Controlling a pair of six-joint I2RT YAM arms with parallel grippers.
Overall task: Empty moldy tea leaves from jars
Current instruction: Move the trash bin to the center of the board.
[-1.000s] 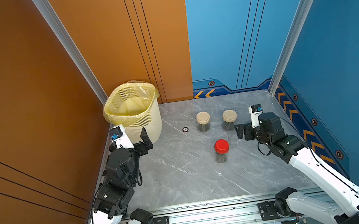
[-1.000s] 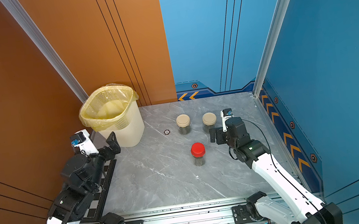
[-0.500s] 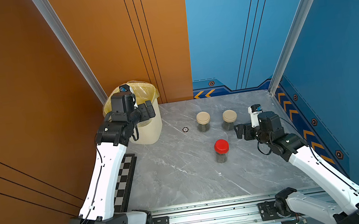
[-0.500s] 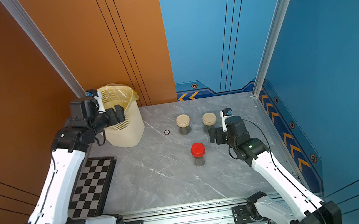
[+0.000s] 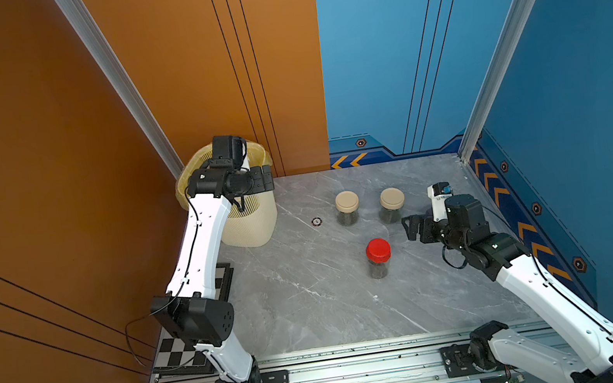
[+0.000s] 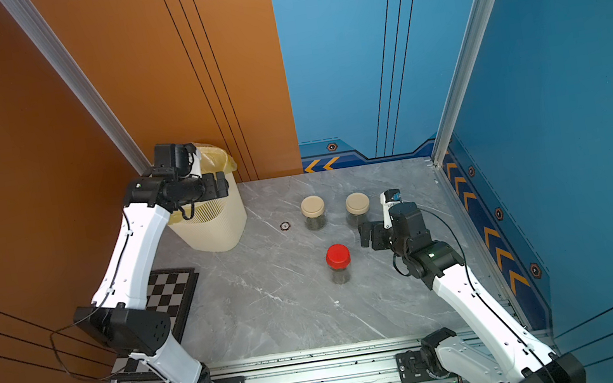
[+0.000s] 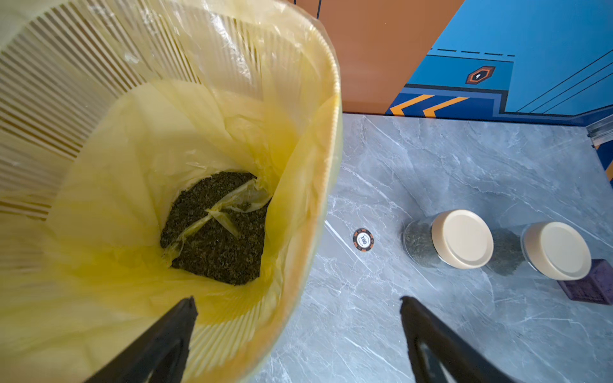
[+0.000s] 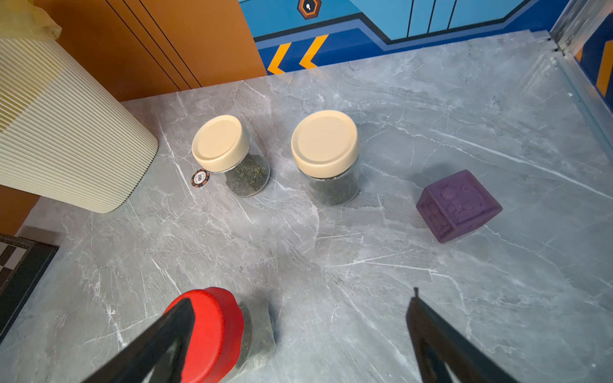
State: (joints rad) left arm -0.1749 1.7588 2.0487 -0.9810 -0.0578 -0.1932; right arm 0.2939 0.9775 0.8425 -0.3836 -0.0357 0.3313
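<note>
While the left claw [image 7: 297,299] gapes over the bin rim [image 7: 334,83], the right claw [image 8: 302,296] gapes near jars [image 8: 325,142].

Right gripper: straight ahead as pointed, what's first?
Likely the beige-lidded jar nearest the purple block, across bare tabletop; the red-lidded jar sits off-line beside one finger. Depth unclear.

Only readable txt: "100", printed on small round black/orange chip [image 7: 363,239] on grey tabletop [image 7: 447,159].
</note>
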